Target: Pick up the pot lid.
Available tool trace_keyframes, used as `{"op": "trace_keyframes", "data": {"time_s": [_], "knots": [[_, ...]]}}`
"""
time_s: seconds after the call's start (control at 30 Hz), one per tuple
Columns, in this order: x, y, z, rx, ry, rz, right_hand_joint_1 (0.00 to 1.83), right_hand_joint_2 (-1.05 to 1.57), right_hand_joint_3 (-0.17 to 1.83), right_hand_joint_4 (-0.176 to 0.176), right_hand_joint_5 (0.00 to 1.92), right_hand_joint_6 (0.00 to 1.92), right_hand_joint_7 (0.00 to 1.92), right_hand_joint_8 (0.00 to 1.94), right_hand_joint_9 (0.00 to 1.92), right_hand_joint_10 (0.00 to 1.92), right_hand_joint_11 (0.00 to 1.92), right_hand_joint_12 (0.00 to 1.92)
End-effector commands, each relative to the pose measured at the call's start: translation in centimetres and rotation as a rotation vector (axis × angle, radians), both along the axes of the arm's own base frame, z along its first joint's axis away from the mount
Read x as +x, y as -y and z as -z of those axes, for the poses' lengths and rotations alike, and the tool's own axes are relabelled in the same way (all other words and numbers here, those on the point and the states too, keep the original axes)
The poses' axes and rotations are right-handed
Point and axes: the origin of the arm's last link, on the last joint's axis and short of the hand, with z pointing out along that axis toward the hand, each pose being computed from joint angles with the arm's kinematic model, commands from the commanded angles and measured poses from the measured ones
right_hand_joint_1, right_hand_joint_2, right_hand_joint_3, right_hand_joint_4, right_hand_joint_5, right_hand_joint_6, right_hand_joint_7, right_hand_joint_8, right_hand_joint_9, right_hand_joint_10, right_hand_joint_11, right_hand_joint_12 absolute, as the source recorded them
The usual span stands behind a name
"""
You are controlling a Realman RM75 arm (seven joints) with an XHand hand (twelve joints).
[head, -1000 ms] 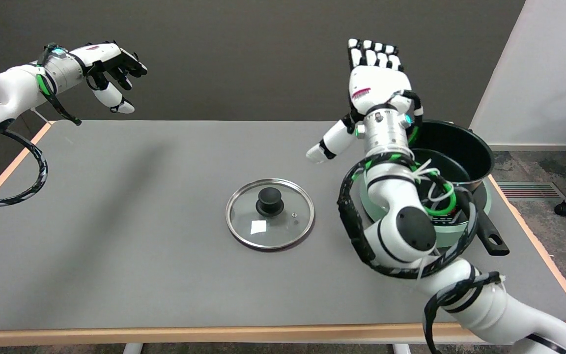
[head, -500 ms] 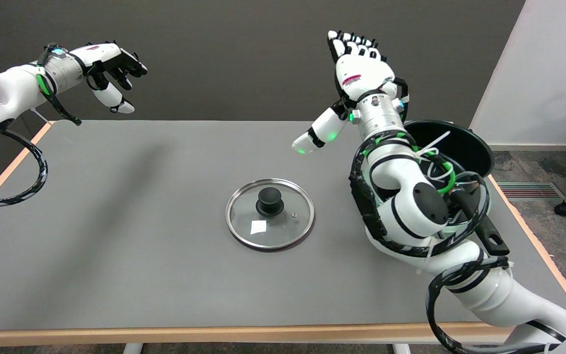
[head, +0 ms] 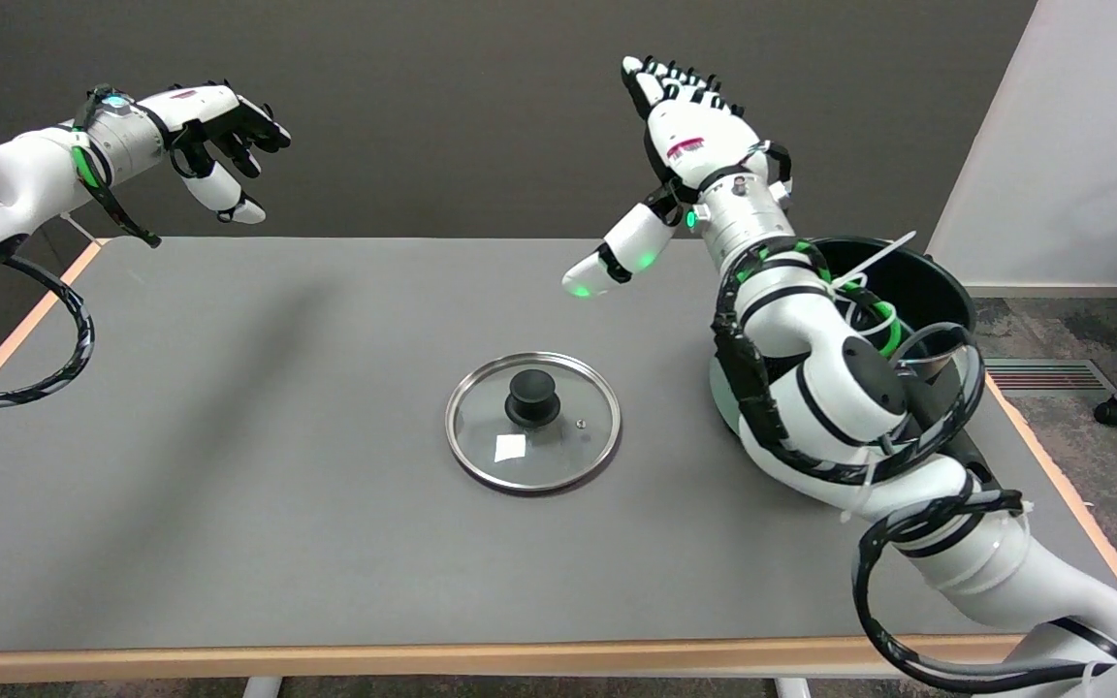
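Head view: showed the right hand [head: 689,136] raised high over the far side of the worktop [head: 229,504], fingers spread wide, thumb stretched toward the middle, holding nothing. Found the pot lid [head: 533,422] flat on the worktop's centre, knob [head: 532,395] up, well apart from that hand and left of the black pot [head: 917,291]. Judged as the approach step, grasp not begun. Called next for lowering over the knob and closing around it.

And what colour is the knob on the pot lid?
Black. The knob sits at the centre of the clear glass pot lid, plain in the head view.
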Motion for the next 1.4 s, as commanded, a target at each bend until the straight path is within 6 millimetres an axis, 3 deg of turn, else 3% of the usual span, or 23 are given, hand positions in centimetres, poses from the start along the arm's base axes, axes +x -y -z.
{"op": "trace_keyframes", "data": {"time_s": [0.03,0.4,0.63,0.9,1.4], "knots": [[0.5,0.6,-0.2,0.194,0.178,-0.002,1.0,-0.34,0.59,0.014,0.04,0.04,0.04,0.04,0.04,0.04,0.04,0.04],[0.8,0.7,-0.2,0.256,0.208,0.003,1.03,-0.32,0.55,-0.019,0.04,0.04,0.04,0.04,0.04,0.04,0.04,0.04],[1.4,0.7,0.2,0.289,0.072,-0.015,1.05,-0.37,0.61,-0.028,0.04,0.04,0.04,0.04,0.04,0.04,0.04,0.04],[1.3,0.7,0.9,0.344,0.095,0.001,1.07,-0.46,0.75,-0.022,0.04,0.04,0.04,0.04,0.04,0.04,0.04,0.04],[1.2,0.4,1.9,0.416,-0.002,0.002,1.1,-0.48,0.73,-0.021,0.04,0.04,0.04,0.04,0.04,0.04,0.04,0.04]]}}
